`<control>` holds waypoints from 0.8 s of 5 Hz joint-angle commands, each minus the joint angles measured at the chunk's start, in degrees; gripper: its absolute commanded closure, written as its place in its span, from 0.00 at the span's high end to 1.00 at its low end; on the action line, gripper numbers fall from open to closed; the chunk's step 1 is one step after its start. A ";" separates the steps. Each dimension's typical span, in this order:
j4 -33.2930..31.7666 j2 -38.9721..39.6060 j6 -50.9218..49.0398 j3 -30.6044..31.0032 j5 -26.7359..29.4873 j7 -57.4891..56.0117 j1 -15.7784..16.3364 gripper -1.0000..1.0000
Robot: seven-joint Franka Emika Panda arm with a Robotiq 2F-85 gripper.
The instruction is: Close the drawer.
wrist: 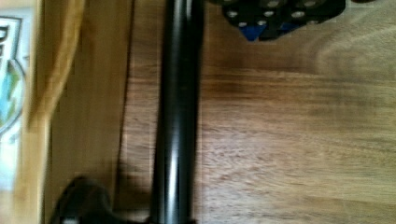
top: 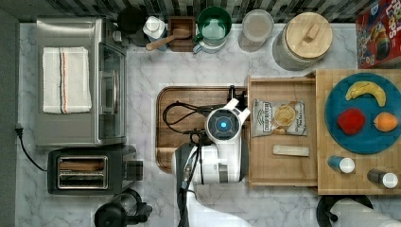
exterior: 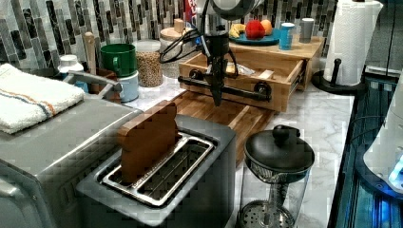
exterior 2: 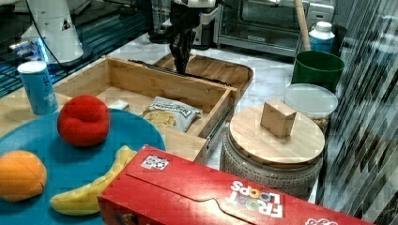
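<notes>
Drawer pulled fully out from under the fruit slab, chip bag inside. Gripper hangs just outside the black handle bar; can't tell finger spread. Stiff wood on slides, light load: push the bar or front panel squarely.

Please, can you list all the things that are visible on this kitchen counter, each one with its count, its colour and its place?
drawer: 1, light wood, pulled open, at the top view's centre-right
chip bag: 1, pale, in the drawer
small stick: 1, pale, in the drawer
drawer handle: 1, black bar, on the drawer front
tray: 1, dark brown, beside the drawer front
plate: 1, blue, on the slab, with banana, red fruit and orange
toaster: 1, dark grey, the top view's lower left
toaster oven: 1, silver, under a white towel
green mug: 1, by the back wall
wood-lidded jar: 1, by the back wall
cereal box: 1, red
gripper: 1, black, at the drawer handle
</notes>
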 commanded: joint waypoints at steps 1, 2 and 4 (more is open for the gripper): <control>9.77 -2.29 -6.91 -4.88 1.92 -15.11 -7.51 0.00; 11.52 -0.59 -4.82 -6.05 2.73 -18.66 -10.14 0.00; 10.72 0.18 1.36 -7.21 5.35 -21.49 -13.82 0.00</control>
